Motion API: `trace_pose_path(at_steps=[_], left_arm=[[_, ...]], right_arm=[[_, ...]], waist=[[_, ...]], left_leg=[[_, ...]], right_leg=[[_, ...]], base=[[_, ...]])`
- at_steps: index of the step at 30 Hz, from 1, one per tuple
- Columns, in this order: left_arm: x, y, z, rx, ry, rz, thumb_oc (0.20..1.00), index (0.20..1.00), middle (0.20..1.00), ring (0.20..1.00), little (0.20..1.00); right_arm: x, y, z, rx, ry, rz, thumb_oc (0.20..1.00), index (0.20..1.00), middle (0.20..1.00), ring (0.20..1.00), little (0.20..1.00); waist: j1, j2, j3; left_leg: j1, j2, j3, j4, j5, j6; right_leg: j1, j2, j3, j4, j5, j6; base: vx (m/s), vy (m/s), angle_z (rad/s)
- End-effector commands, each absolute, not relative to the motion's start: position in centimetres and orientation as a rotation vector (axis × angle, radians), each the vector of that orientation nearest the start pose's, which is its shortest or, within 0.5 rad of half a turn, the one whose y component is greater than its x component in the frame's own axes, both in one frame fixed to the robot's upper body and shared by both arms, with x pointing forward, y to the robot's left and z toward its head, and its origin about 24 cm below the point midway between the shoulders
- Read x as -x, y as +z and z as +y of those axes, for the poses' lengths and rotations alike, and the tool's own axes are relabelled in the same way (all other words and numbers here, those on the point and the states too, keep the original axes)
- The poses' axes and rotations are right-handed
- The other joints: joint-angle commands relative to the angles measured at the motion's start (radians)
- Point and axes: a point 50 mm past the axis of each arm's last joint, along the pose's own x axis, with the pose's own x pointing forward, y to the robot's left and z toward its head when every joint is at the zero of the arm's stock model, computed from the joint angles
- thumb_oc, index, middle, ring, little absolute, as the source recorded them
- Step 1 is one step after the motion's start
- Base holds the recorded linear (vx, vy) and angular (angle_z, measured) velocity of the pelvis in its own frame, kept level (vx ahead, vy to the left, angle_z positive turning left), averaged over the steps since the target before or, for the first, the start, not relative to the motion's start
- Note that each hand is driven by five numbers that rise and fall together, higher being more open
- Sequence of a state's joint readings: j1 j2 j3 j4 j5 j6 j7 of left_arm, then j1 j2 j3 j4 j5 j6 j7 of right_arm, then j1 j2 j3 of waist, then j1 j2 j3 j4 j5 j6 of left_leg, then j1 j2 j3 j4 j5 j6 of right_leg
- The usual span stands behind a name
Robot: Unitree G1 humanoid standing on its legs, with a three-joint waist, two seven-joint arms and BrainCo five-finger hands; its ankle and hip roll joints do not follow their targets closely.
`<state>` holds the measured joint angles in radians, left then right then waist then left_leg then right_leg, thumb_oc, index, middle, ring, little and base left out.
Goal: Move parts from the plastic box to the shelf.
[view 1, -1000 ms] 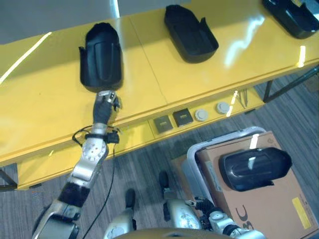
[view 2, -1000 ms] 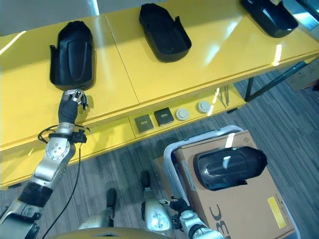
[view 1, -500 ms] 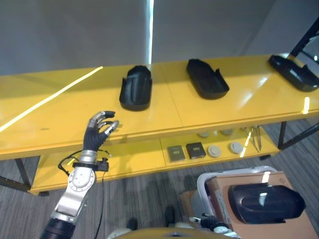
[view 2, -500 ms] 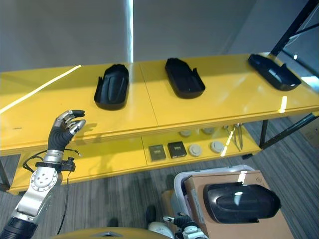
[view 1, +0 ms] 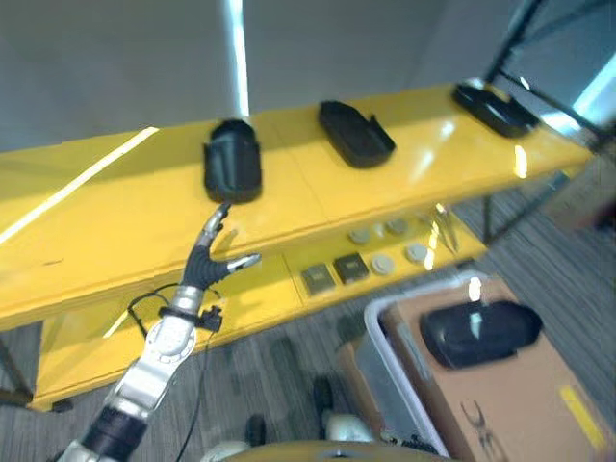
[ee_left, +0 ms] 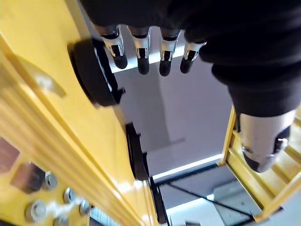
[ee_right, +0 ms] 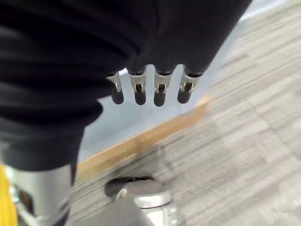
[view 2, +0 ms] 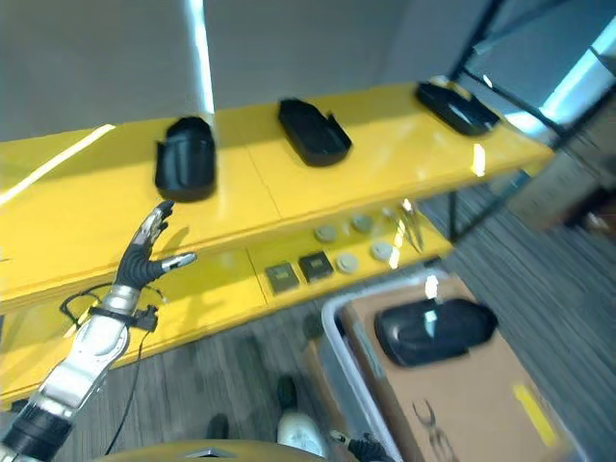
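Three black moulded parts lie on the yellow shelf's top board (view 1: 115, 221): one at the left (view 1: 232, 169), one in the middle (view 1: 355, 133), one at the far right (view 1: 492, 105). My left hand (view 1: 206, 260) hovers in front of the shelf's edge, just short of the left part (ee_left: 92, 75), open with straight spread fingers (ee_left: 141, 56) and holding nothing. Another black part (view 1: 478, 332) rests on cardboard inside the plastic box (view 1: 384, 330) on the floor at the lower right. My right hand (ee_right: 141, 89) hangs low over the floor, open and empty.
The shelf's lower board holds small dark square blocks (view 1: 350, 267), grey discs (view 1: 384, 261) and some thin metal tools (view 1: 447, 228). A dark metal frame (view 1: 510, 38) rises behind the shelf's right end. Grey carpet (view 1: 568, 260) lies between shelf and box.
The camera has swung, shifting the whole scene. My left hand has pulled back from the left part on the shelf, and its fingers have gone from curled to straight and spread.
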<state>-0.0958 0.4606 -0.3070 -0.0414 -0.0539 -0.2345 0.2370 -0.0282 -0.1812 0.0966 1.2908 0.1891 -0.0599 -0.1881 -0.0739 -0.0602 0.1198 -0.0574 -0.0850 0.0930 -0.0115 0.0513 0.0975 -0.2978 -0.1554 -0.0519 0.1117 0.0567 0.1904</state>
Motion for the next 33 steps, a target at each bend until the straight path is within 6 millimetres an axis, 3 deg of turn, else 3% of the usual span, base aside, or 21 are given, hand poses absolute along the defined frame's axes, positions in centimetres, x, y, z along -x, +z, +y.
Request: trace_pose_path(at_steps=[1, 2, 3, 4, 7, 9, 11, 12, 13, 14, 15, 16, 17, 19, 20, 21, 22, 23, 26, 31, 33], left_arm=[[-25.8, 11.3, 17.3, -0.350, -0.059, -0.447, 1.000, 1.000, 1.000, 1.000, 1.000], [-25.7, 11.0, 17.8, -0.338, -0.029, -0.427, 1.000, 1.000, 1.000, 1.000, 1.000], [-25.6, 10.9, 18.0, -0.341, -0.016, -0.423, 1.000, 1.000, 1.000, 1.000, 1.000], [-25.3, 10.9, 18.9, -0.335, 0.029, -0.417, 1.000, 1.000, 1.000, 1.000, 1.000], [-24.4, 9.8, 20.2, -0.317, 0.095, -0.361, 1.000, 1.000, 1.000, 1.000, 1.000], [-24.1, 9.1, 20.8, -0.322, 0.119, -0.331, 1.000, 1.000, 1.000, 1.000, 1.000], [-23.9, 8.8, 21.0, -0.323, 0.128, -0.319, 1.000, 1.000, 1.000, 1.000, 1.000], [-23.8, 8.7, 21.3, -0.317, 0.144, -0.312, 1.000, 1.000, 1.000, 1.000, 1.000], [-23.6, 8.4, 21.5, -0.309, 0.144, -0.297, 1.000, 1.000, 1.000, 1.000, 1.000], [-23.6, 8.3, 21.6, -0.301, 0.146, -0.294, 1.000, 1.000, 1.000, 1.000, 1.000], [-23.6, 7.9, 21.5, -0.298, 0.145, -0.272, 1.000, 1.000, 1.000, 1.000, 1.000], [-23.6, 7.9, 21.5, -0.297, 0.145, -0.273, 1.000, 1.000, 1.000, 1.000, 1.000], [-23.1, 6.4, 22.0, -0.328, 0.166, -0.204, 1.000, 1.000, 1.000, 1.000, 1.000], [-23.2, 6.4, 22.0, -0.327, 0.166, -0.204, 1.000, 1.000, 1.000, 1.000, 1.000], [-23.1, 6.0, 22.1, -0.345, 0.167, -0.186, 1.000, 1.000, 1.000, 1.000, 1.000], [-23.1, 6.0, 22.1, -0.345, 0.167, -0.185, 1.000, 1.000, 1.000, 1.000, 1.000], [-23.2, 4.9, 22.3, -0.368, 0.167, -0.137, 1.000, 1.000, 1.000, 1.000, 1.000], [-23.3, 4.5, 22.3, -0.361, 0.174, -0.117, 1.000, 1.000, 1.000, 1.000, 1.000], [-23.3, 2.7, 22.6, -0.374, 0.177, -0.031, 1.000, 1.000, 1.000, 1.000, 1.000], [-22.7, -0.1, 24.0, -0.461, 0.223, 0.110, 1.000, 1.000, 1.000, 1.000, 1.000], [-21.3, -2.3, 25.6, -0.520, 0.261, 0.233, 1.000, 1.000, 1.000, 1.000, 1.000]], right_arm=[[-7.3, -16.8, -21.7, 0.195, -0.295, 1.227, 1.000, 1.000, 1.000, 1.000, 1.000], [-6.1, -16.9, -22.0, 0.186, -0.312, 1.255, 1.000, 1.000, 1.000, 1.000, 1.000], [-5.8, -17.0, -22.1, 0.192, -0.310, 1.266, 1.000, 1.000, 1.000, 1.000, 1.000], [-5.4, -17.0, -22.3, 0.199, -0.315, 1.284, 1.000, 1.000, 1.000, 1.000, 1.000], [-5.9, -17.0, -22.3, 0.237, -0.275, 1.279, 1.000, 1.000, 1.000, 1.000, 1.000], [-6.3, -16.9, -22.1, 0.246, -0.263, 1.263, 1.000, 1.000, 1.000, 1.000, 1.000], [-6.6, -16.8, -22.2, 0.244, -0.269, 1.250, 1.000, 1.000, 1.000, 1.000, 1.000], [-7.8, -16.6, -22.3, 0.239, -0.272, 1.208, 1.000, 1.000, 1.000, 1.000, 1.000], [-8.1, -16.5, -22.2, 0.239, -0.260, 1.192, 1.000, 1.000, 1.000, 1.000, 1.000], [-8.6, -16.3, -22.5, 0.256, -0.252, 1.169, 1.000, 1.000, 1.000, 1.000, 1.000], [-9.2, -16.0, -23.3, 0.292, -0.253, 1.151, 1.000, 1.000, 1.000, 1.000, 1.000], [-9.3, -16.0, -23.3, 0.292, -0.254, 1.150, 1.000, 1.000, 1.000, 1.000, 1.000], [-10.0, -15.6, -23.9, 0.332, -0.244, 1.115, 1.000, 1.000, 1.000, 1.000, 1.000], [-10.0, -15.6, -23.9, 0.332, -0.245, 1.115, 1.000, 1.000, 1.000, 1.000, 1.000], [-10.0, -15.5, -24.1, 0.339, -0.248, 1.109, 1.000, 1.000, 1.000, 1.000, 1.000], [-10.0, -15.5, -24.2, 0.339, -0.248, 1.109, 1.000, 1.000, 1.000, 1.000, 1.000], [-10.9, -15.2, -24.5, 0.382, -0.226, 1.088, 1.000, 1.000, 1.000, 1.000, 1.000], [-11.3, -15.0, -24.7, 0.394, -0.225, 1.077, 1.000, 1.000, 1.000, 1.000, 1.000], [-11.8, -14.8, -24.8, 0.369, -0.254, 1.051, 1.000, 1.000, 1.000, 1.000, 1.000], [-13.2, -14.2, -24.5, 0.350, -0.267, 0.971, 1.000, 1.000, 1.000, 1.000, 1.000], [-14.8, -13.3, -24.2, 0.328, -0.291, 0.872, 1.000, 1.000, 1.000, 1.000, 1.000]], waist=[[0.031, 0.007, 0.019], [0.054, 0.013, 0.007], [0.065, 0.011, 0.000], [0.099, 0.011, -0.014], [0.173, -0.010, -0.041], [0.187, -0.021, -0.050], [0.189, -0.020, -0.047], [0.191, -0.021, -0.003], [0.203, -0.017, 0.026], [0.222, 0.006, 0.058], [0.233, 0.018, 0.070], [0.230, 0.019, 0.071], [0.243, 0.029, 0.059], [0.241, 0.028, 0.058], [0.236, 0.039, 0.050], [0.235, 0.038, 0.049], [0.232, 0.049, 0.045], [0.229, 0.053, 0.043], [0.202, 0.056, 0.010], [0.178, 0.039, -0.019], [0.162, 0.026, -0.025]], left_leg=[[0.028, 0.051, -0.054, -0.024, -0.089, -0.068], [0.026, 0.057, 0.018, -0.011, -0.094, -0.055], [0.026, 0.059, 0.048, -0.008, -0.096, -0.053], [0.029, 0.067, 0.096, -0.001, -0.114, -0.052], [-0.004, 0.066, 0.204, 0.038, -0.119, -0.058], [-0.047, 0.071, 0.229, 0.068, -0.109, -0.071], [-0.088, 0.085, 0.235, 0.129, -0.111, -0.083], [-0.192, 0.175, 0.221, 0.361, -0.091, -0.131], [-0.224, 0.214, 0.177, 0.452, -0.025, -0.161], [-0.258, 0.218, 0.089, 0.530, 0.033, -0.201], [-0.277, 0.179, 0.013, 0.523, 0.064, -0.188], [-0.278, 0.178, 0.010, 0.523, 0.065, -0.189], [-0.253, 0.088, -0.178, 0.284, 0.002, -0.179], [-0.251, 0.087, -0.179, 0.274, 0.012, -0.179], [-0.247, 0.095, -0.270, 0.167, 0.038, -0.194], [-0.244, 0.096, -0.271, 0.157, 0.044, -0.195], [-0.239, 0.065, -0.368, 0.096, 0.041, -0.202], [-0.226, 0.062, -0.391, 0.082, 0.047, -0.207], [-0.182, 0.072, -0.368, 0.050, 0.061, -0.198], [-0.160, 0.048, -0.333, 0.078, 0.018, -0.161], [-0.142, 0.034, -0.298, 0.090, -0.016, -0.127]], right_leg=[[0.124, -0.064, -0.152, 0.143, -0.056, -0.035], [0.176, -0.077, -0.293, 0.256, -0.129, -0.059], [0.203, -0.084, -0.343, 0.266, -0.145, -0.061], [0.255, -0.111, -0.451, 0.299, -0.181, -0.059], [0.363, -0.104, -0.556, 0.168, -0.171, -0.038], [0.382, -0.038, -0.475, 0.005, -0.190, -0.053], [0.388, -0.015, -0.431, -0.053, -0.193, -0.068], [0.412, 0.021, -0.381, -0.101, -0.195, -0.104], [0.429, 0.041, -0.357, -0.109, -0.208, -0.126], [0.445, 0.067, -0.334, -0.117, -0.210, -0.149], [0.442, 0.071, -0.327, -0.127, -0.194, -0.151], [0.444, 0.071, -0.330, -0.128, -0.193, -0.151], [0.457, 0.069, -0.262, -0.134, -0.188, -0.122], [0.455, 0.068, -0.264, -0.135, -0.184, -0.122], [0.451, 0.073, -0.227, -0.127, -0.186, -0.112], [0.448, 0.073, -0.227, -0.126, -0.186, -0.113], [0.448, 0.085, -0.172, -0.125, -0.192, -0.109], [0.453, 0.089, -0.149, -0.125, -0.197, -0.111], [0.469, 0.072, -0.130, -0.132, -0.201, -0.096], [0.443, 0.013, -0.080, -0.116, -0.185, -0.057], [0.397, -0.023, -0.044, -0.032, -0.175, -0.033]], base=[[-0.14, 0.165, -1.18], [-0.14, 0.131, -1.10], [-0.15, 0.166, -1.02], [-0.09, 0.040, -1.09], [-0.16, -0.040, -1.78], [-0.18, -0.183, -1.66], [-0.12, -0.241, -0.68], [-0.13, -0.330, -0.48], [-0.19, -0.377, -0.52], [-0.24, -0.142, -0.22], [-0.20, -0.041, -0.60], [-0.05, 0.074, -1.14], [0.06, 0.058, -0.84], [0.07, 0.051, -0.64], [0.07, 0.037, -0.88], [0.17, 0.071, -0.64], [0.14, 0.065, -0.52], [0.20, 0.131, -0.60], [0.16, 0.169, -1.07], [0.17, 0.254, -0.27], [0.19, 0.319, -0.60]])
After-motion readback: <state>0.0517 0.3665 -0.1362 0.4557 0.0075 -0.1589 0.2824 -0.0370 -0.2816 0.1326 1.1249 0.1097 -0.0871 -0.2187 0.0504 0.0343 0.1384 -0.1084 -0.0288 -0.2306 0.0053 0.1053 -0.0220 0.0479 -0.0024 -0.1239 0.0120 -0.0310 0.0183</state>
